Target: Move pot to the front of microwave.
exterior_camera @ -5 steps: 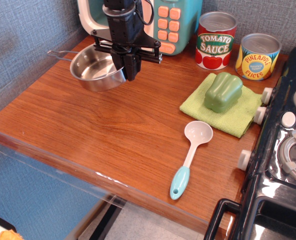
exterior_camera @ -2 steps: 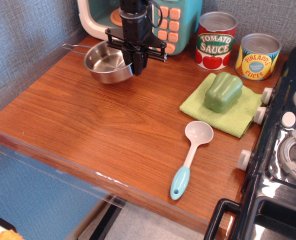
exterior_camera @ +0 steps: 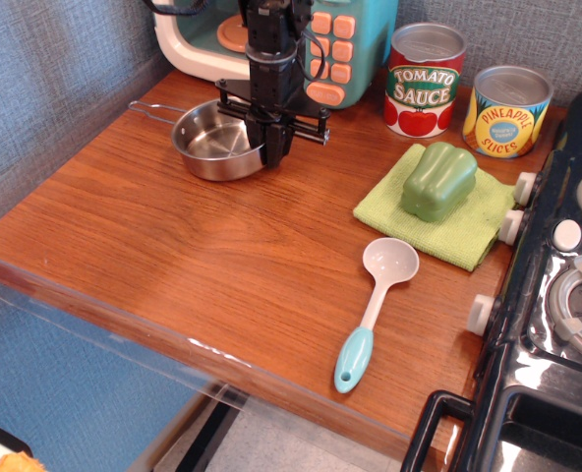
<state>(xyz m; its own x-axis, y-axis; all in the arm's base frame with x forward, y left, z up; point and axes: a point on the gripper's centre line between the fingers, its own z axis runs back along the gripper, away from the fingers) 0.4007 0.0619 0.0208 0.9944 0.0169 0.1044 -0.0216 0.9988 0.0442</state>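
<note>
The pot [exterior_camera: 212, 145], a small shiny steel pan with a thin wire handle pointing left, sits low on the wooden table just in front of the microwave [exterior_camera: 368, 47]. The microwave has a teal body, a cream door frame and salmon keypad buttons, and stands at the back. My gripper [exterior_camera: 274, 152] points straight down at the pot's right rim. Its black fingers look closed on the rim. The arm hides part of the microwave door and the rim where the fingers grip.
A tomato sauce can [exterior_camera: 425, 79] and a pineapple slices can [exterior_camera: 507, 110] stand at the back right. A green pepper [exterior_camera: 438, 180] lies on a green cloth [exterior_camera: 465, 239]. A white ladle with a teal handle [exterior_camera: 375, 310] lies near the black stove [exterior_camera: 556, 324].
My gripper has carried the pot to the right and slightly back, then lowered it. The pot has gone from tilted in the air to level on the table before the microwave.
</note>
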